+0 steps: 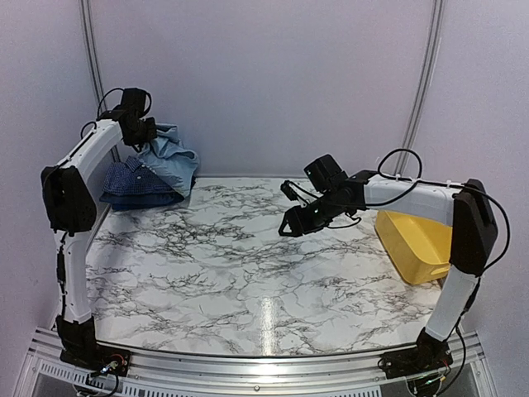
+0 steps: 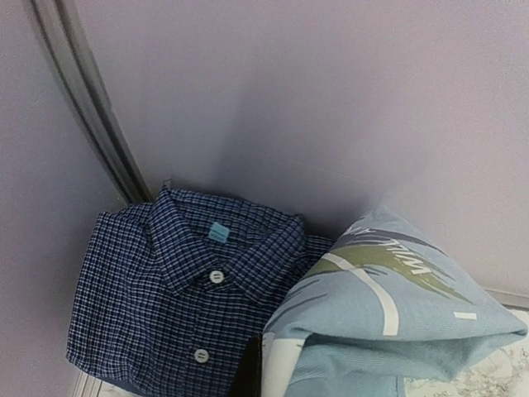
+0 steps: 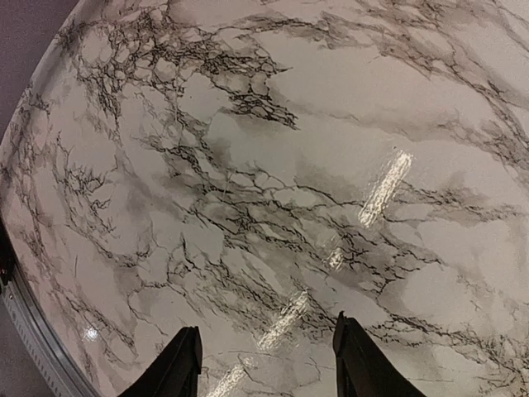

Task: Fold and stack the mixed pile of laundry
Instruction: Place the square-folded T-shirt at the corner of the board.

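**Blue clothes are piling up in the far left corner**

Blue is the colour of everything in my pile. I am keeping the pile in the far left corner of the marble table (image 1: 248,273), close to the wall, so the middle is free for folding.

The checked shirt (image 2: 165,306) is lying flat and folded, with its collar and buttons facing up. A dark-blue piece (image 1: 140,202) is peeking out from under it, so I think it is sitting at the bottom. The light-blue T-shirt (image 2: 372,306) is leaning on the right side of the checked shirt. It is looking puffy and bunched, not flat yet, with a leaf picture showing on top.

My left gripper (image 1: 140,132) is hanging right over the light-blue T-shirt, up by the wall. Its fingers are pinching the cloth.

My right gripper (image 3: 269,368) is floating over the middle of the table, well apart from the pile. Its two fingers are spread wide and holding nothing. I think it is waiting out of the way.

A yellow tub (image 1: 413,248) is sitting tipped at the right edge, near my right arm.

I am guessing most of the job is done. The T-shirt is needing to lie flat and tidy on the stack, or it may slide off.
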Available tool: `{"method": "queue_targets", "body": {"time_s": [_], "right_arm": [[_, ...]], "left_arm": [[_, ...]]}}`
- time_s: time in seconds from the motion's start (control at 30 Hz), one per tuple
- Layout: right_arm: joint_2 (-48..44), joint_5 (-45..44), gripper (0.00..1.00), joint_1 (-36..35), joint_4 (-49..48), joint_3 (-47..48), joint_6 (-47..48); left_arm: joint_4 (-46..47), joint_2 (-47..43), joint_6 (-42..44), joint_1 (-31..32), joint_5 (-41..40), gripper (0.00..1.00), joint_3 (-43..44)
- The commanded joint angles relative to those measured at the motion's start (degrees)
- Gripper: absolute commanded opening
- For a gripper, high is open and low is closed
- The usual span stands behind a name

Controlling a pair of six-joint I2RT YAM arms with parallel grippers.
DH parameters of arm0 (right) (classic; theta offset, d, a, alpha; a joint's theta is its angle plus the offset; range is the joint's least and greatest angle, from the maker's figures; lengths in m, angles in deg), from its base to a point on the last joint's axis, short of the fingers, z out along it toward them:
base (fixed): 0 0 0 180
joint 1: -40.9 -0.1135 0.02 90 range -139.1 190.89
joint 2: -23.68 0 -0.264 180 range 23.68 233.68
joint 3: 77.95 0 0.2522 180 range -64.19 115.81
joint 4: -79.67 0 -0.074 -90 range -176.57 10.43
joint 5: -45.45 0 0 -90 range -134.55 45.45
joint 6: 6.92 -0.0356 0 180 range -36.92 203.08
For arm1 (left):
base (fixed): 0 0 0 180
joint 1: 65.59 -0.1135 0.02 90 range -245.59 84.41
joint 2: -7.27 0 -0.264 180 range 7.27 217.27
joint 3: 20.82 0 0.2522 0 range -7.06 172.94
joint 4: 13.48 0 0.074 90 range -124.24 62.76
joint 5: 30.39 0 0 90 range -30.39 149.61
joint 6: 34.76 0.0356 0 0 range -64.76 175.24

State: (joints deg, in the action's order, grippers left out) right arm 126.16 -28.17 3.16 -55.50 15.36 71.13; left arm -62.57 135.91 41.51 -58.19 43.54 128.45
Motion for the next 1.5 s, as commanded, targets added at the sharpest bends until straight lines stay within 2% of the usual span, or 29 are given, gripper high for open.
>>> {"method": "queue_targets", "body": {"time_s": [0.0, 0.27, 0.33, 0.43, 0.53, 0.6, 0.63, 0.67, 0.73, 1.07, 1.37, 1.47], "right_arm": [[1.28, -0.97, 0.5, 0.43, 1.89, 3.83, 1.06], [2.99, -1.4, 0.5, 0.44, 3.8, 5.76, 2.05], [3.25, -1.6, 0.5, 0.52, 4.03, 6.09, 2.1], [3.61, -1.61, 0.5, 0.48, 4.42, 6.63, 2.27], [3.92, -1.42, 0.51, 0.5, 4.53, 6.89, 2.28], [4.17, -1.08, 0.51, 0.53, 4.58, 7.01, 2.28], [4.32, -0.97, 0.51, 0.47, 4.53, 7.1, 2.28], [4.48, -0.85, 0.51, 0.52, 4.58, 7.19, 2.28], [4.78, -0.66, 0.5, 0.52, 4.6, 7.45, 2.28], [5.24, 0.23, 0.51, 0.51, 4.09, 7.31, 1.23], [5.28, 0.14, 0.51, 0.47, 4.09, 7.2, 0.44], [5.36, 0.23, 0.51, 0.47, 4.06, 7.41, 0.26]], "left_arm": [[5.03, -0.54, -4.41, -5.74, 3.87, 0.0, -2.84], [5.58, 6.01, -5.23, -12.09, 7.75, 0.0, -5.45], [5.5, 7.06, -5.29, -12.74, 7.6, 0.11, -5.66], [5.6, 7.14, -7.17, -14.0, 6.04, 0.34, -7.92], [5.35, 7.57, -9.47, -15.94, 7.09, 0.47, -8.69], [4.73, 8.21, -10.75, -16.89, 7.57, 0.59, -8.34], [4.73, 8.28, -11.31, -17.28, 8.46, 0.72, -8.47], [4.7, 8.36, -11.99, -17.65, 8.94, 0.78, -8.64], [4.81, 8.61, -13.39, -18.18, 10.8, 0.97, -8.65], [5.43, 8.96, -23.11, -20.48, 12.95, 0.99, -7.49], [5.17, 8.21, -36.96, -22.34, 12.2, 0.99, -11.98], [1.93, 8.26, -40.48, -22.64, 12.0, 0.99, -12.75]]}}
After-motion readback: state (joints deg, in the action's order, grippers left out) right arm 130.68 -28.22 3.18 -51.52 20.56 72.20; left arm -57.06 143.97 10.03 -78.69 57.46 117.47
